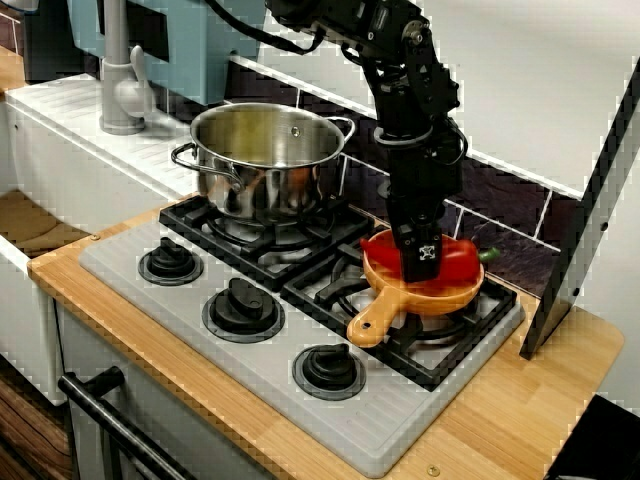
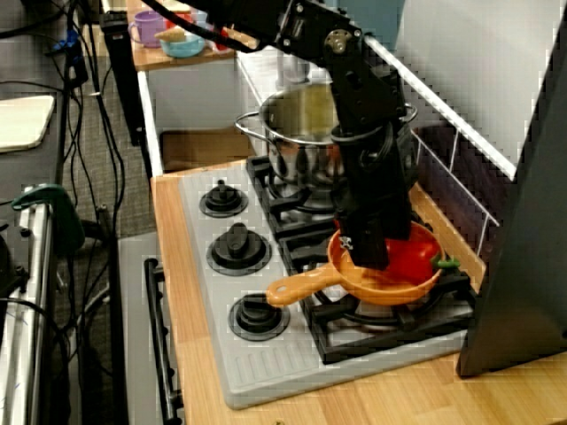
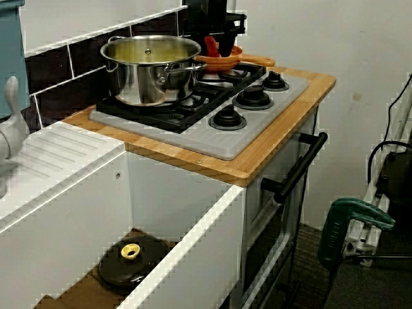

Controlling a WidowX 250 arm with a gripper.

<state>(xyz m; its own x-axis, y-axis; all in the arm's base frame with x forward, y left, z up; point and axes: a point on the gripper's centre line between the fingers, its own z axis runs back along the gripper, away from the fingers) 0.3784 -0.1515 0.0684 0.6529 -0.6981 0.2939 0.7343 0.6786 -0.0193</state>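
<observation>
Wooden counter (image 1: 500, 420) is topped by a grey hob (image 1: 120, 262), and on the grate at the hob's right end an orange frying pan (image 1: 452, 297) is set, its handle turned toward the front edge — a red pepper (image 1: 460, 262) is laid in it. The gripper (image 1: 421, 262) is lowered into the pan right against the pepper, but whether the jaws are closed on it cannot be told. A steel pot (image 1: 265, 190) is stood on the left grate, behind three black knobs (image 1: 243, 308) ranged along the front edge.
</observation>
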